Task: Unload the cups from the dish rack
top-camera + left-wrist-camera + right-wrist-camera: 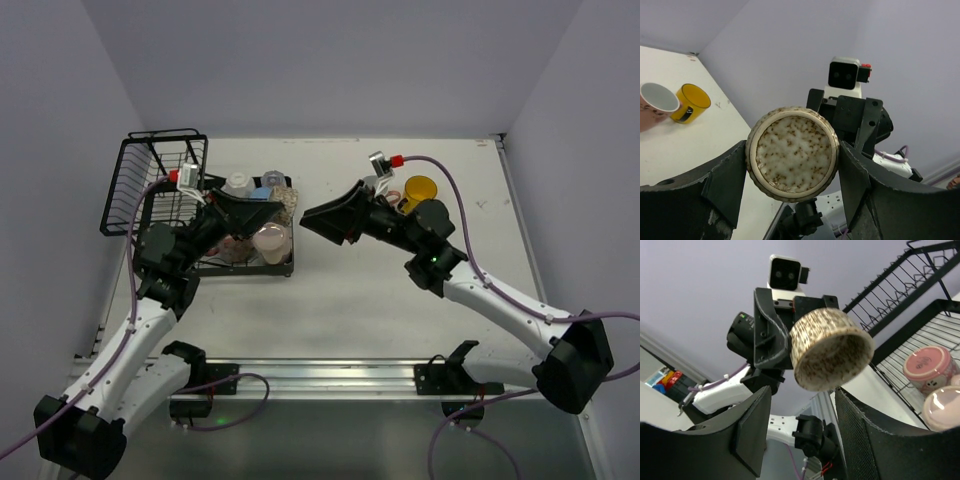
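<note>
My left gripper (276, 206) is shut on a beige speckled cup (286, 200), held in the air at the right edge of the black dish rack (150, 185). In the left wrist view the cup's base (792, 153) sits between both fingers. My right gripper (306, 218) is open and faces the cup from the right. In the right wrist view the cup (830, 347) hangs just above and between the open fingers (752, 427). Pink cups (270, 241) and a clear glass (238, 184) lie in the rack tray. A yellow cup (418, 188) stands on the table.
A pink cup with a white inside (655, 102) lies next to the yellow cup (690, 102) on the white table. The rack's tall basket stands at the far left. Two pink cups (930, 367) show in the rack tray (940, 322).
</note>
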Motion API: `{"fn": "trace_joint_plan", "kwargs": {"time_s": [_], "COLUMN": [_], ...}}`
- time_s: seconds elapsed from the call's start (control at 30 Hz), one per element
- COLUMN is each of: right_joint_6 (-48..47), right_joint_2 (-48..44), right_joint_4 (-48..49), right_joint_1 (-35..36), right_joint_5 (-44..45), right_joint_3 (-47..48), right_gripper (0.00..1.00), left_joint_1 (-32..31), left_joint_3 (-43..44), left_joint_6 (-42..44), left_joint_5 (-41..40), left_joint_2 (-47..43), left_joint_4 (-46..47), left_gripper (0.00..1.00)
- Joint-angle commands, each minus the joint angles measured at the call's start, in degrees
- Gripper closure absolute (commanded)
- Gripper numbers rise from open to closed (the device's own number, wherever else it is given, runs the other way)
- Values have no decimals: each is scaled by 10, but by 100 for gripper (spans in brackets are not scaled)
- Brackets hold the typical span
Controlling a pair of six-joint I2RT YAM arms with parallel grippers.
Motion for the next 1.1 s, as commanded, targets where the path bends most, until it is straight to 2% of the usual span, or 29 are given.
{"fn": "trace_joint_plan", "kwargs": {"time_s": [0.0, 0.27, 0.47, 0.57, 0.7, 0.73, 0.77, 0.83, 0.87, 0.93, 0.97, 1.07], "right_joint_6": [25, 88, 167, 188, 201, 201, 202, 201, 201, 183, 175, 136], "right_joint_2": [17, 39, 50, 55, 53, 52, 50, 40, 33, 11, 3, -36], "right_joint_4": [80, 129, 221, 243, 270, 263, 261, 262, 262, 254, 242, 160], "right_joint_1": [6, 7, 7, 7, 7, 7, 7, 7, 7, 5, 2, -19], "right_joint_5": [-23, -11, 39, 62, 82, 85, 87, 100, 111, 132, 136, 135], "right_joint_3": [33, 33, 0, -15, -37, -37, -37, -46, -61, -73, -80, -86], "right_gripper": [44, 46, 50, 64, 70, 80, 87, 98, 100, 100, 100, 100], "left_joint_1": [-31, -71, -86, -92, -94, -95, -95, -95, -95, -95, -95, -95], "left_joint_3": [-4, -11, -23, -32, -36, -36, -35, -34, -33, -27, -15, 22], "left_joint_6": [-14, 0, 6, 6, 15, 17, 20, 35, 44, 79, 113, 192], "left_joint_5": [-14, -32, -33, -30, -29, -22, -19, -13, -13, -28, -36, -78], "left_joint_2": [5, 17, 20, 19, 11, 11, 12, 11, 5, -15, -23, -51], "left_joint_4": [81, 93, 103, 113, 112, 113, 113, 103, 83, 51, 4, -112], "left_gripper": [94, 94, 94, 94, 89, 86, 82, 61, 44, 27, 13, 0]}}
